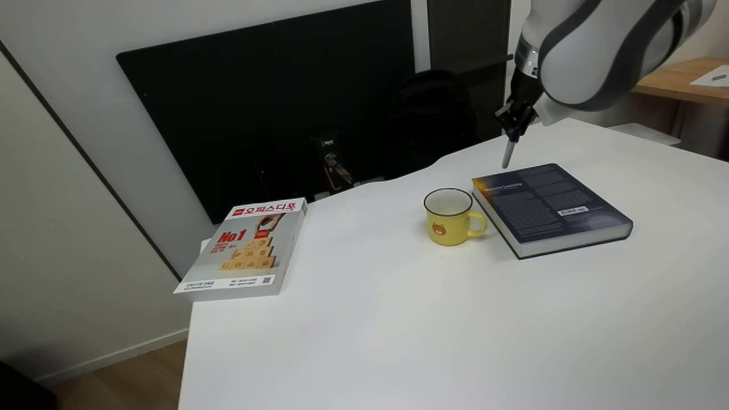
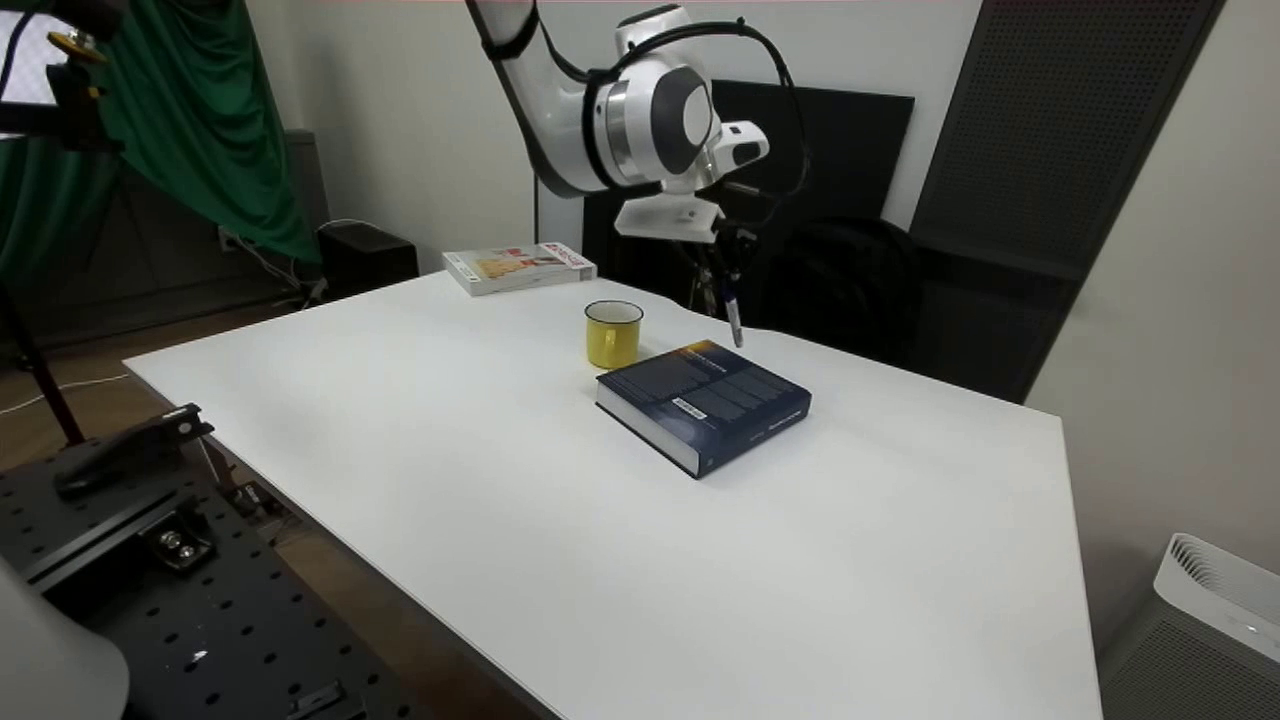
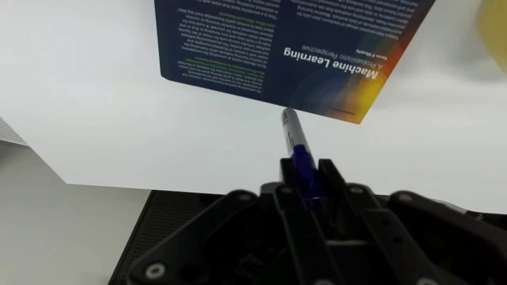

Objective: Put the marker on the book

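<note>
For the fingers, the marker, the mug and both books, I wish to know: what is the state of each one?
Marker: held by its blue end, tilted, white end down
Fingers: closed on the marker
Navy book: shut, lying flat, barcode side up
Yellow mug: upright, uncovered
White-and-red book: shut, lying flat

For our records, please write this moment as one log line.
claw: shut on marker | marker: pointing down, not on blue book | blue book: on table | mug: beside blue book
</note>
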Robot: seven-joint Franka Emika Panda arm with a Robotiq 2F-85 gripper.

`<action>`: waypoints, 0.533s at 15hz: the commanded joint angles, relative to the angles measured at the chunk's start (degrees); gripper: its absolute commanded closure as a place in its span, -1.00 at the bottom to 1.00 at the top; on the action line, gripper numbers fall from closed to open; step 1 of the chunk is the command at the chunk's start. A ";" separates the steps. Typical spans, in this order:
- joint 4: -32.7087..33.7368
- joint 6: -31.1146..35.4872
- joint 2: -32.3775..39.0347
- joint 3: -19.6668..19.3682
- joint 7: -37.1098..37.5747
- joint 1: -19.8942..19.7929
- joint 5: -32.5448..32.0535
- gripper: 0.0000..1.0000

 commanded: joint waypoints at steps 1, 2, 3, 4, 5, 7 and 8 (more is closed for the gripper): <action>-9.81 8.60 -2.90 -6.36 2.93 6.55 2.04 0.91; -11.57 10.68 -3.11 -6.78 2.25 7.37 3.86 0.91; -13.27 13.26 -3.16 -6.92 1.25 7.93 6.10 0.91; -14.67 15.53 -3.21 -6.61 0.30 8.19 8.44 0.91; -15.79 17.41 -3.15 -5.94 -0.78 8.16 10.72 0.91; -17.22 20.48 -2.25 -5.72 -3.04 8.86 15.07 0.91; -17.87 21.50 -2.07 -5.26 -4.28 8.78 16.77 0.91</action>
